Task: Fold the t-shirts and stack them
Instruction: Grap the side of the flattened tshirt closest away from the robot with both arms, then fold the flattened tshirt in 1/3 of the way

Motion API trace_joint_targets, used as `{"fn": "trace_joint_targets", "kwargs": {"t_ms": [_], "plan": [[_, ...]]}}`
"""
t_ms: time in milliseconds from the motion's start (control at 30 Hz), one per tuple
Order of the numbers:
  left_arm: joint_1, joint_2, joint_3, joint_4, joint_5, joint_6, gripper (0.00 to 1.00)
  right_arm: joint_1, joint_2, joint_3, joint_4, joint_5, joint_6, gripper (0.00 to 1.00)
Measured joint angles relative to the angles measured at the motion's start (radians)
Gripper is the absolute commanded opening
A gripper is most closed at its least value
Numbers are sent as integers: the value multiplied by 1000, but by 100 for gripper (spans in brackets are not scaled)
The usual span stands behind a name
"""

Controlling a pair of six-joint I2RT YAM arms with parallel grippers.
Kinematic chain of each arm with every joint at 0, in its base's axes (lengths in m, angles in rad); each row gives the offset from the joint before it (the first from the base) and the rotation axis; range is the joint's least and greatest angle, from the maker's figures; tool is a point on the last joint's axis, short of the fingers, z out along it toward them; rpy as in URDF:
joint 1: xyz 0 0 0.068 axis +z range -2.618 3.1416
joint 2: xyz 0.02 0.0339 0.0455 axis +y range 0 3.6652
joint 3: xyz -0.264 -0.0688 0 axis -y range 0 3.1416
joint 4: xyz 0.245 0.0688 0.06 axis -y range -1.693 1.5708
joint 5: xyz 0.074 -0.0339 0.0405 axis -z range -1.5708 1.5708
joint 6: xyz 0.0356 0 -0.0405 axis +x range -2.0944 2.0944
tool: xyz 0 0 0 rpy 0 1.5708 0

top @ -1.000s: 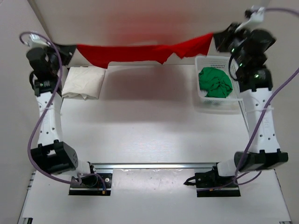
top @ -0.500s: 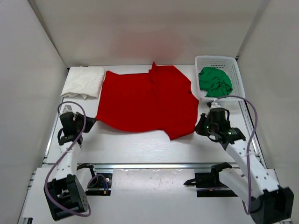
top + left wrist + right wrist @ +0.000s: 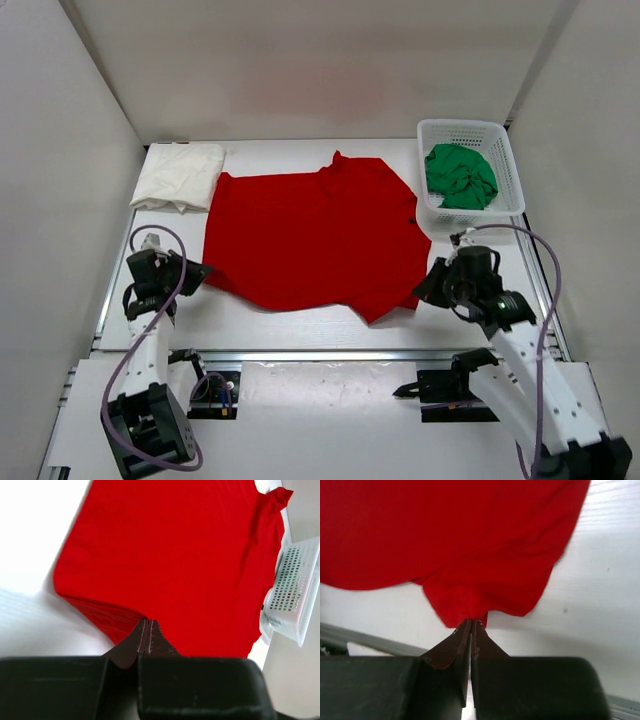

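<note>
A red t-shirt [image 3: 310,235] lies spread flat in the middle of the table. My left gripper [image 3: 203,270] is shut on its near left corner; in the left wrist view the shirt [image 3: 170,555] runs out from my closed tips [image 3: 148,621]. My right gripper [image 3: 422,292] is shut on the near right corner; in the right wrist view the red cloth [image 3: 455,540] bunches at my tips [image 3: 472,622]. A folded white t-shirt [image 3: 180,177] lies at the far left. A crumpled green t-shirt [image 3: 460,176] sits in the basket.
A white plastic basket [image 3: 505,165] stands at the far right, also in the left wrist view [image 3: 292,595]. White walls close in the table on three sides. A metal rail [image 3: 330,355] runs along the near edge.
A second ago both arms held the red shirt stretched high at the back. They swept it down and toward me, laying it flat; since half a second ago it slid slightly nearer.
</note>
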Motion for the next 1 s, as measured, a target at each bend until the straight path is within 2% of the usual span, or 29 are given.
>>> {"fn": "trace_joint_targets", "kwargs": {"t_ms": [233, 467, 767, 867, 1000], "plan": [[-93, 225, 121, 115, -61, -80, 0, -87, 418, 134, 195, -14, -40, 0], [-38, 431, 174, 255, -75, -153, 0, -133, 712, 348, 364, -20, -64, 0], [-43, 602, 297, 293, -123, -169, 0, -158, 1006, 575, 416, -18, -73, 0], [-45, 662, 335, 310, -129, -167, 8, -151, 1099, 665, 420, -14, -86, 0], [-40, 713, 344, 318, -126, -165, 29, -146, 1196, 749, 417, -14, -91, 0]]}}
